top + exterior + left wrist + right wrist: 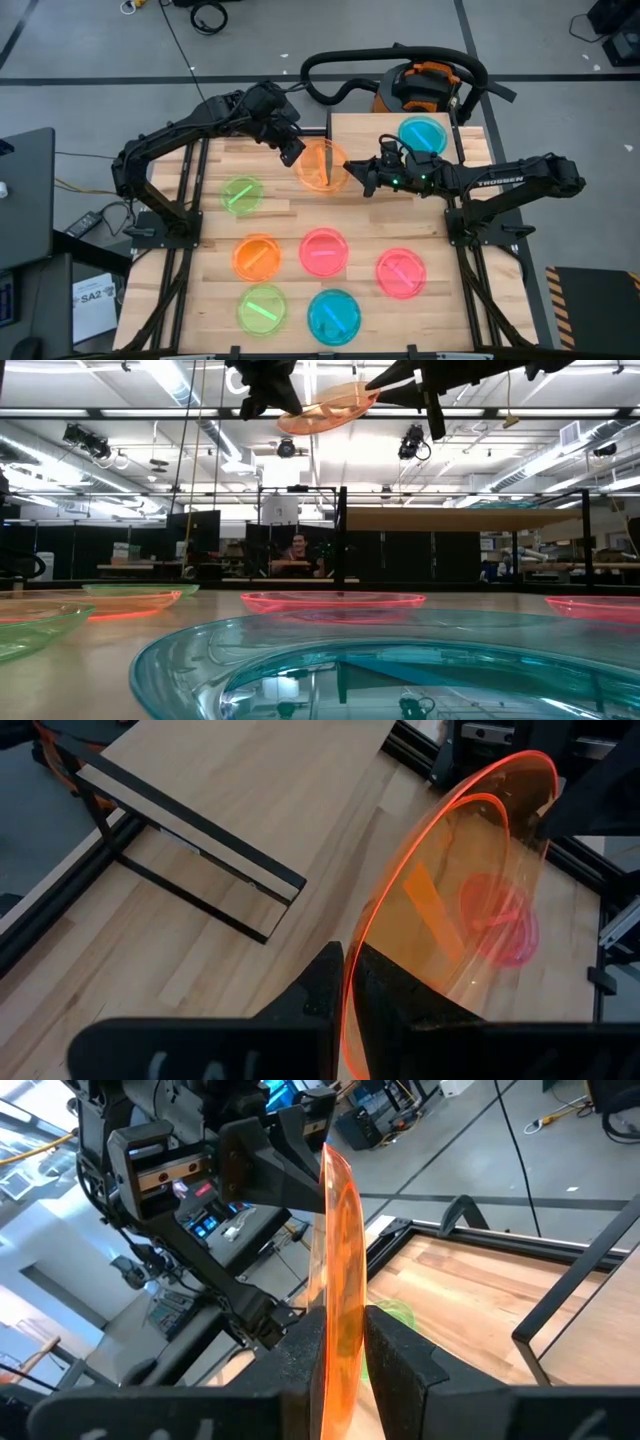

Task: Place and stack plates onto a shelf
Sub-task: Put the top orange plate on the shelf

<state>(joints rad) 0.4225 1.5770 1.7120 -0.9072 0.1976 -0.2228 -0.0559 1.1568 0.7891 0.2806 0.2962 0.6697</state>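
An orange plate (322, 165) hangs in the air between my two grippers, just left of the shelf (400, 165). My left gripper (297, 152) is shut on its left rim and my right gripper (358, 176) is part open around its right rim. A teal plate (422, 133) lies flat on the shelf's far part. Several more plates lie flat on the table: green (241, 194), orange (257, 257), pink (323, 251), pink (400, 272), green (262, 308) and teal (333, 316). My left gripper pinches the plate's rim (348, 1020) between its two fingers, on the side toward the table's left. The fingers slant down from the far left. The plate is lifted clear of the table, tilted a little (325, 410). My right gripper has the opposite rim (338, 1305) between its two fingers. The fingers come level from the table's right. The plate stands clear of the table and beside the shelf.
The shelf stands on thin black posts (200, 880) at the table's far right, with bare board left of the teal plate. A vacuum cleaner (420, 85) sits behind the table. In the low view a person (297, 550) shows far off in the room.
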